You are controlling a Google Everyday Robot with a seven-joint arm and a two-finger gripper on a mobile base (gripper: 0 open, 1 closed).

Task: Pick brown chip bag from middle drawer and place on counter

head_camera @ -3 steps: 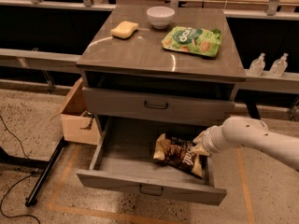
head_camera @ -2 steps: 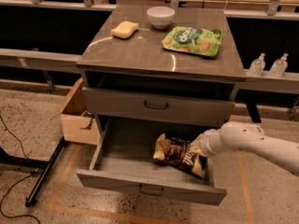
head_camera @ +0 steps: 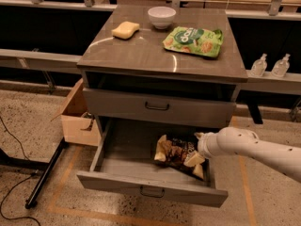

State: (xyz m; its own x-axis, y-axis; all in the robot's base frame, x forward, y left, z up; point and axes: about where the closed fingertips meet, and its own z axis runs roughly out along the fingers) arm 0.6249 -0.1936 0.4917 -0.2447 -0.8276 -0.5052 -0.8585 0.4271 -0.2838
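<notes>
The brown chip bag [head_camera: 178,155] lies crinkled in the open middle drawer [head_camera: 150,192], toward its right side. My white arm comes in from the right, and the gripper [head_camera: 200,147] is down inside the drawer at the bag's right end, touching or just above it. The counter [head_camera: 141,55] is the glossy grey-brown top of the cabinet above.
On the counter lie a green chip bag [head_camera: 194,41], a white bowl [head_camera: 162,17] and a yellow sponge [head_camera: 125,29]. The shut upper drawer front [head_camera: 157,108] overhangs the open one. A cardboard box [head_camera: 77,117] stands left of the cabinet. Two bottles [head_camera: 269,66] stand at right.
My arm has moved slightly left and down toward the brown chip bag's right end. The bag itself lies where it was.
</notes>
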